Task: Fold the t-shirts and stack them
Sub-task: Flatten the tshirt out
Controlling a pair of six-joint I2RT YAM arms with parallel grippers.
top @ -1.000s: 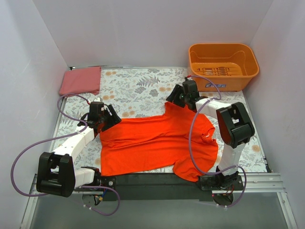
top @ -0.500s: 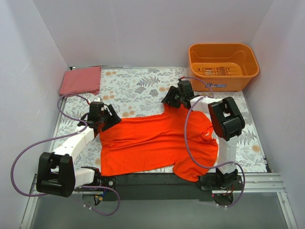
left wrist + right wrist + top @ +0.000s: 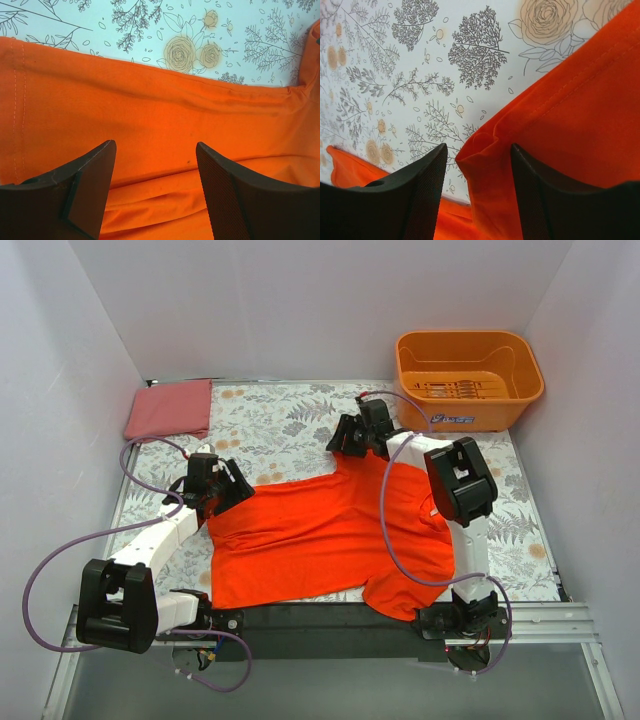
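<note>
A vivid orange-red t-shirt point(image 3: 330, 530) lies spread across the flowered table in front of both arm bases. At its far right sleeve stands my right gripper point(image 3: 345, 437). In the right wrist view this gripper point(image 3: 477, 147) is open, and a raised fold of the t-shirt point(image 3: 580, 115) stands between the jaws against the right finger, with a gap to the left one. My left gripper point(image 3: 232, 490) is over the shirt's left edge. The left gripper point(image 3: 156, 142) is open, with flat t-shirt cloth point(image 3: 150, 110) under it. A duller pinkish-red t-shirt point(image 3: 170, 408) lies folded at the far left.
A rigid orange plastic tub point(image 3: 520, 405) stands at the far right corner. White walls close in the table on three sides. Purple cables loop from both arms. A black bar runs along the near edge under the shirt's hem.
My right gripper has moved to the left, and the shirt's far right corner has shifted with it. The left arm has stayed where it was.
</note>
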